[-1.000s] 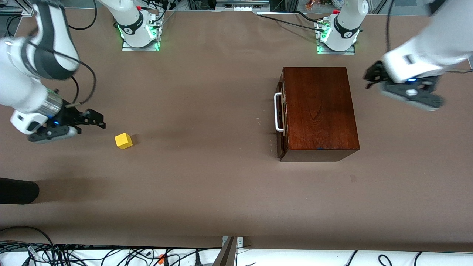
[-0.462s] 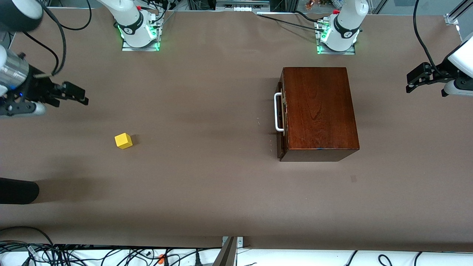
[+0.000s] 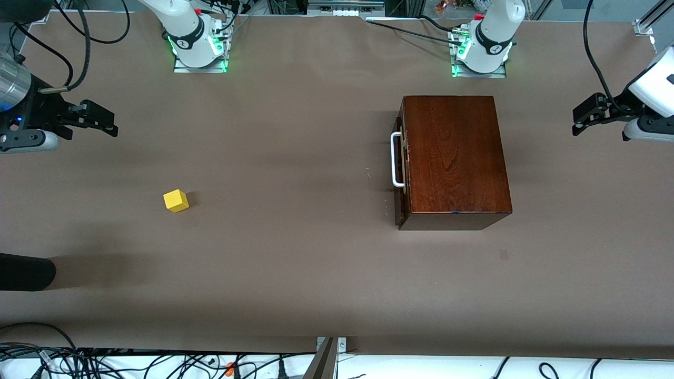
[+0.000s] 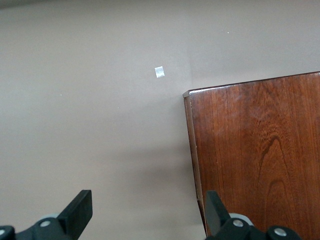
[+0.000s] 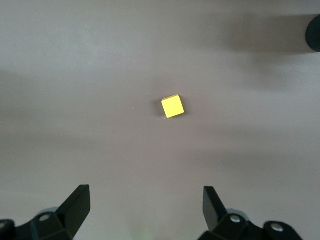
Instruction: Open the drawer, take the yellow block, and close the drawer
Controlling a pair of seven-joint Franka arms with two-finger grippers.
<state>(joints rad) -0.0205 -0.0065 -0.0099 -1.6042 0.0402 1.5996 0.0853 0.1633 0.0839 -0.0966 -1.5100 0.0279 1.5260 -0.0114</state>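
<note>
1. Front view: the drawer (image 3: 398, 160) is pushed fully into the dark reddish-brown wooden box (image 3: 453, 158), its dark front flush and its white handle (image 3: 395, 160) facing the right arm's end of the table (image 3: 295, 263). The box stands toward the left arm's end, close to the left arm's base (image 3: 482, 50).
2. Front view: the yellow block (image 3: 176, 200) sits alone on the table toward the right arm's end, well apart from the box and a little nearer the camera than the drawer handle.
3. Front view: the right gripper (image 3: 102, 122) hangs in the air over the table's edge at the right arm's end, clear of the block, with nothing between its fingers.
4. Front view: the left gripper (image 3: 582, 118) hangs in the air over the table at the left arm's end, apart from the box and holding nothing.
5. Front view: a dark rounded object (image 3: 26, 272) juts in at the table's edge nearer the camera, at the right arm's end.
6. Left wrist view: the left gripper's two fingers (image 4: 80, 214) are spread wide and empty, above bare table and a corner of the box top (image 4: 260, 155). A small pale square mark (image 4: 159, 72) lies on the table near that corner.
7. Right wrist view: the right gripper's fingers (image 5: 77, 205) are spread wide and empty, with the block (image 5: 172, 106) resting on the table well below, untouched.
</note>
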